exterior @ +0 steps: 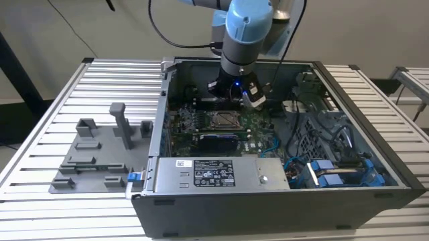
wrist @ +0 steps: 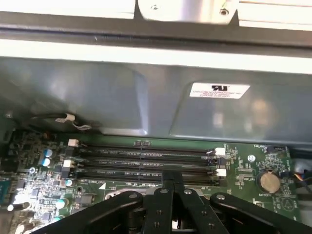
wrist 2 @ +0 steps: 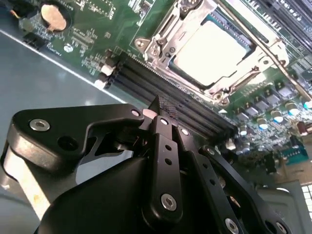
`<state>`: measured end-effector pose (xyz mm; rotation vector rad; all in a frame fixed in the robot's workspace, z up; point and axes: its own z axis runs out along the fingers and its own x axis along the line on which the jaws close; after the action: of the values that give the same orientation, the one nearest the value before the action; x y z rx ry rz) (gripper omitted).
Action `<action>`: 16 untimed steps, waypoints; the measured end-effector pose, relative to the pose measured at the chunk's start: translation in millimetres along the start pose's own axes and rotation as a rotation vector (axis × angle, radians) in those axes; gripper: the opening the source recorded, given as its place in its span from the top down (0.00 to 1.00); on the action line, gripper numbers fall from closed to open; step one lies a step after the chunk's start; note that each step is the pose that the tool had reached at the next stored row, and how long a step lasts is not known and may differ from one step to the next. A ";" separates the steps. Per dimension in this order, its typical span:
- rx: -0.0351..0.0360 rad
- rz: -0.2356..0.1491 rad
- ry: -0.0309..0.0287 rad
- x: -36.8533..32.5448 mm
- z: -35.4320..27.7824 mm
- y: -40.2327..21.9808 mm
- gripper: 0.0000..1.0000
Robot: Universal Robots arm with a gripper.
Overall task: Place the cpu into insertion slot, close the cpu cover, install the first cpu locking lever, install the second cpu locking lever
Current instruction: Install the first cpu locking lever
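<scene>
- The pincer (wrist 2: 163, 109) has its fingers pressed together and holds nothing; in both wrist views the two black fingers meet at the tip with no gap
- Directly under the tip run the dark memory slots (wrist: 146, 161), and the pincer hangs just above them without visibly touching
- Just beyond the slots, ahead of the tip, the cpu (wrist 2: 209, 46) lies flat in the insertion slot (wrist 2: 243, 78), silver top up
- The cpu cover (wrist 2: 157, 36) appears to lie down around the chip, its window framing the metal top, so I judge the placing done and the cover closed or very nearly so
- A thin locking lever (wrist 2: 253, 39) runs along the socket's far edge; whether it is hooked under its catch I cannot tell
- The step in hand therefore looks like the lever work, with the pincer nearest the socket's close edge
- That work calls for a closed fingertip set against a thin rod, pushing down and sideways under a catch, with little capacitors crowded beside the socket
- Off to one side of the pincer sits a coin cell (wrist: 268, 181)
- Farther out, the grey case wall (wrist: 97, 97) rises behind the board
- In the exterior view the case stands on the ribbed surface (exterior: 67, 100)
</scene>
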<state>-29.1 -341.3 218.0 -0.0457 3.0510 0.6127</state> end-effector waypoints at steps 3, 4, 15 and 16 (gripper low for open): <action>0.0297 0.004 0.0122 0.1 -0.2 -0.1 0.89; 0.0405 0.006 0.0173 0.1 -0.1 0.0 0.89; 0.1982 0.028 0.0814 0.1 -0.2 0.0 0.89; 0.2151 0.028 0.0837 0.1 -0.1 0.0 0.89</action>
<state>-29.2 -341.4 218.1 -0.0233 3.1837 0.2876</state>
